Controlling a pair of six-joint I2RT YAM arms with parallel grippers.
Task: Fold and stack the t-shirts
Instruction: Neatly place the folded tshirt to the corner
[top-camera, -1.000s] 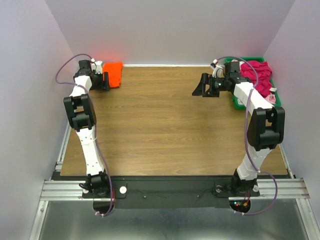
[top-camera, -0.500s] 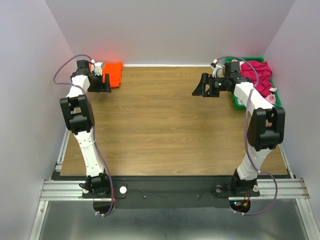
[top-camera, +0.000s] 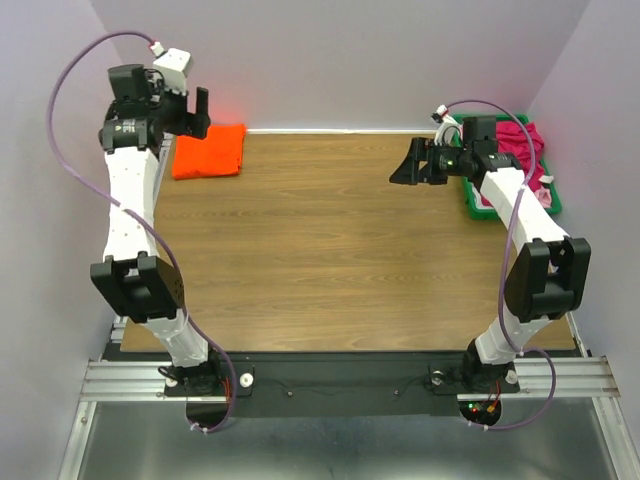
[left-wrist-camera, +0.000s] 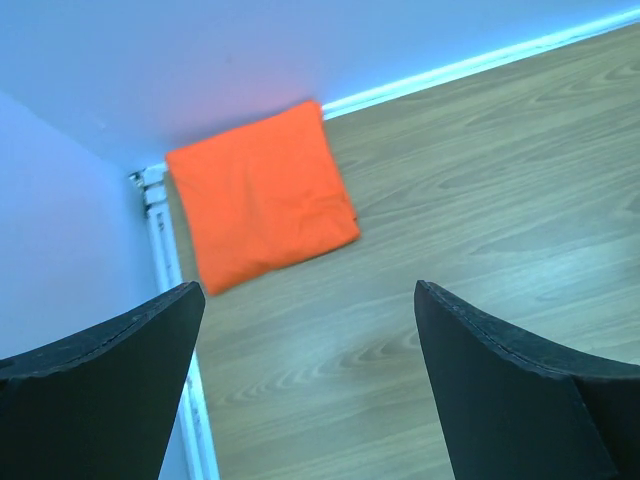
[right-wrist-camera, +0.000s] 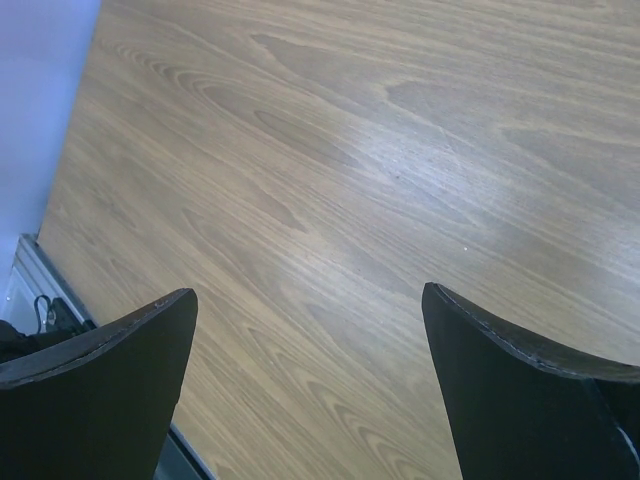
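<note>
Your right arm (top-camera: 505, 195) hides part of the magenta shirt (top-camera: 520, 140) in the green bin (top-camera: 477, 207). The left gripper (left-wrist-camera: 310, 300) and right gripper (right-wrist-camera: 310, 300) both gape wide, holding nothing.

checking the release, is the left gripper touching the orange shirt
Apart. The left wrist view shows the folded orange shirt on the table well below the open left gripper.

- The left arm (top-camera: 128, 200) and right arm (top-camera: 506, 192) are white tubes with chunky black joints.
- A thin purple cable (top-camera: 61, 82) loops along each arm.
- The left gripper (left-wrist-camera: 308, 290) and right gripper (right-wrist-camera: 309, 290) each have two thick black fingers (left-wrist-camera: 100, 400).
- Tiny red and green lights (top-camera: 482, 408) glow by the right arm's black base (top-camera: 478, 368).
</note>
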